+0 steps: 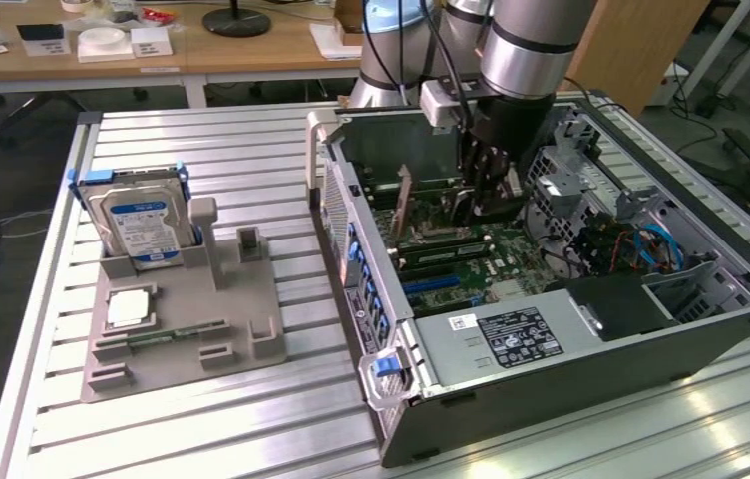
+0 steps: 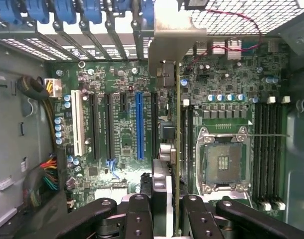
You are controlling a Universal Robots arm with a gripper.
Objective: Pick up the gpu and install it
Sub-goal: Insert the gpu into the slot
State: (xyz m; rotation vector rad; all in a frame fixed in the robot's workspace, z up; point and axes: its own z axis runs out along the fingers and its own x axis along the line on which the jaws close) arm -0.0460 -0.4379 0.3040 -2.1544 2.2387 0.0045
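Gripper (image 2: 167,199) holds gpu (image 2: 168,77) inside case (image 1: 588,354) on slatted aluminium table (image 1: 215,140).

Hard drive (image 1: 143,225) upright in grey holder (image 1: 248,299) beside case (image 1: 549,409)

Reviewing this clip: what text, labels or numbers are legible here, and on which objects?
No text reads clearly.
hard drive blue-white label: print too small.
power supply black label and white sticker: blurred.
motherboard lettering: too small.
gpu held in the hand: nothing legible.
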